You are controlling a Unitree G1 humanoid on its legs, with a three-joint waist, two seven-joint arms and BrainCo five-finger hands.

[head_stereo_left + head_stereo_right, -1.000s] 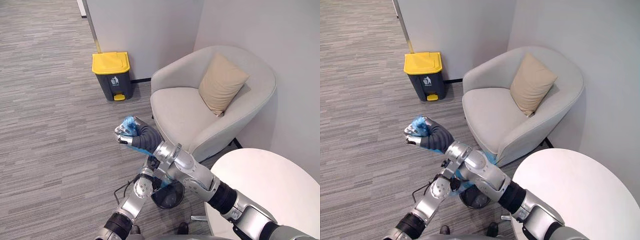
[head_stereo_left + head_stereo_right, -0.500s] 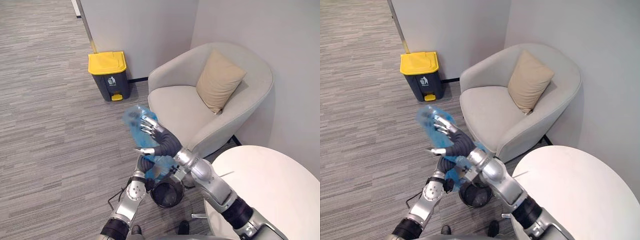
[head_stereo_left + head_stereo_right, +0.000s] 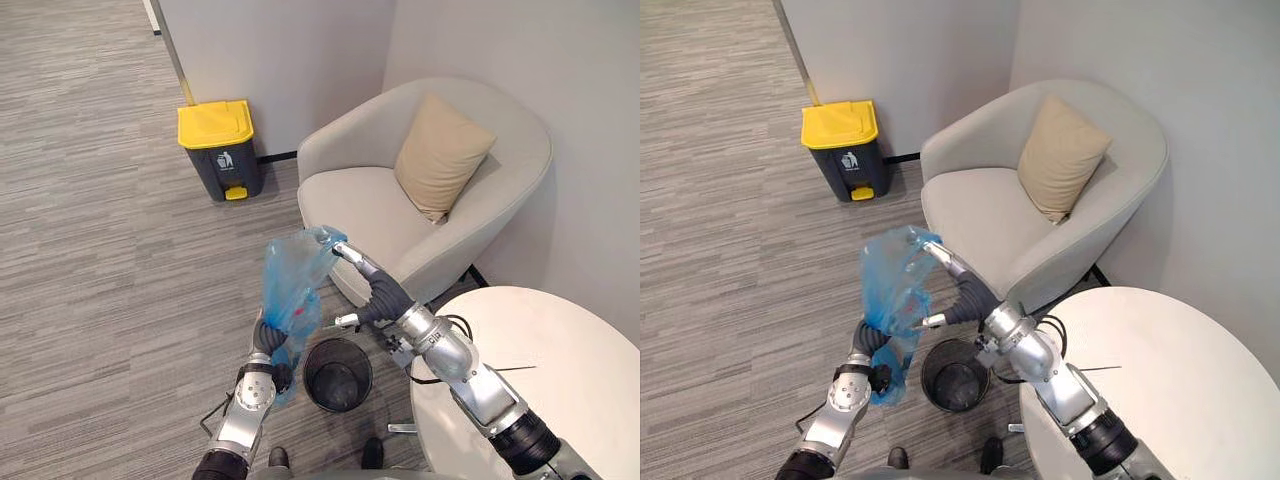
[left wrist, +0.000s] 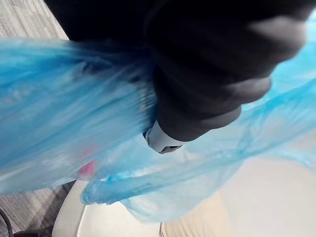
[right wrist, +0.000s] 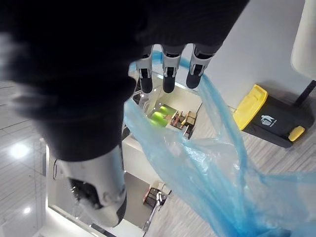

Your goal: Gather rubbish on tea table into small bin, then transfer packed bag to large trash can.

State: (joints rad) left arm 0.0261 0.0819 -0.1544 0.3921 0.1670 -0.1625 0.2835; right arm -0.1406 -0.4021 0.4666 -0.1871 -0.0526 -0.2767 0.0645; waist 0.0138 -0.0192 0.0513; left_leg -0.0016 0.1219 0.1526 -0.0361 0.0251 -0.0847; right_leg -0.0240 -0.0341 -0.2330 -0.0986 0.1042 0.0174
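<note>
- Translucent blue bag (image 3: pixel 292 285) hangs stretched upright, just beside the round black small bin (image 3: pixel 337 374) on the floor.
- Yellow-lidded large trash can (image 3: pixel 220 148) stands shut against the wall.

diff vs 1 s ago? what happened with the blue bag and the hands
The right hand, a second ago fisted on the bunched translucent blue plastic bag, has swung toward the grey armchair and straightened its fingers, now at the bag's top edge. The bag has unfurled and hangs down to the left hand, to the left of the small round black bin. Bin, armchair and yellow-lidded dark trash can stayed put.
</note>
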